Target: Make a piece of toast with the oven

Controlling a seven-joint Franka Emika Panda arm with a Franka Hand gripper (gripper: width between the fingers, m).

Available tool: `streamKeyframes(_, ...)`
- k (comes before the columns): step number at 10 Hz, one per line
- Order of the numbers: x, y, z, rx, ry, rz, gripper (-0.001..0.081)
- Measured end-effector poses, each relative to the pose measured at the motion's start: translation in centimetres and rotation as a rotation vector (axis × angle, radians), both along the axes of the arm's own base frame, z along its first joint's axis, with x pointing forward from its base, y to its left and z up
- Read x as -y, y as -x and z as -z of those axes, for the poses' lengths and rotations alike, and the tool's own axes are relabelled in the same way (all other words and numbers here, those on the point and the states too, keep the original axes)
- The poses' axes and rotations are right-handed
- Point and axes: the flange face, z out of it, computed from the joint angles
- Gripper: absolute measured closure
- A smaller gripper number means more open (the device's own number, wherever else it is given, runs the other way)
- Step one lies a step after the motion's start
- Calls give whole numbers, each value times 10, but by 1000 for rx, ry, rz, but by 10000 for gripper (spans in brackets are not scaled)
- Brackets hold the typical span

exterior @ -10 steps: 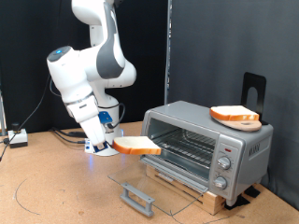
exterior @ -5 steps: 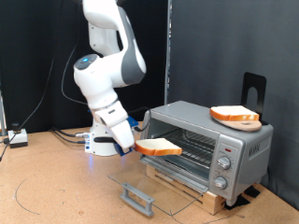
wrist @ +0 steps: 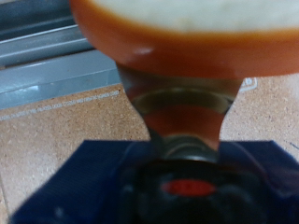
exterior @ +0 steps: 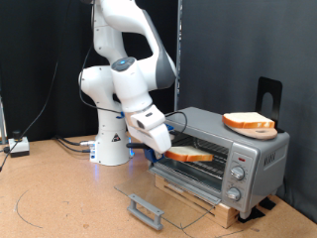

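Observation:
The silver-grey oven (exterior: 248,149) stands at the exterior view's right with its glass door (exterior: 163,196) dropped open. My gripper (exterior: 164,150) is shut on the black handle of a spatula that carries a piece of toast (exterior: 189,155), a flat slice with a pale face and orange-brown crust. The slice is held level and its far end reaches into the oven's opening above the wire rack (exterior: 203,151). In the wrist view the toast (wrist: 187,33) fills the upper frame, resting on the spatula's metal blade, whose neck and black handle show in front. A second, like slice (exterior: 249,123) lies on top of the oven.
The oven rests on a wooden board (exterior: 233,208) on the brown tabletop. Two knobs (exterior: 236,177) sit on its front panel at the exterior view's right. A black stand (exterior: 269,97) rises behind the oven. Cables and a small box (exterior: 18,147) lie at the exterior view's left.
The arm has swung towards the exterior view's right, carrying the toast from in front of the open door into the mouth of the oven.

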Motion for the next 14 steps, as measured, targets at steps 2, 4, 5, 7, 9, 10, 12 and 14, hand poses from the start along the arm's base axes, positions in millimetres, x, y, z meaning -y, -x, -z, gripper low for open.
streamKeyframes(2,-23,-1,-4,29,125,-53,411)
streamKeyframes(4,-30,-1,-9,55,195,-106,411)
streamKeyframes(5,-28,-1,-11,62,201,-114,411)
streamKeyframes(7,-17,-1,-15,61,194,-124,411)
streamKeyframes(9,3,1,-21,53,180,-125,411)
streamKeyframes(10,13,1,-23,53,176,-119,411)
streamKeyframes(12,28,1,-25,49,183,-99,411)
streamKeyframes(14,36,1,-26,42,188,-86,411)
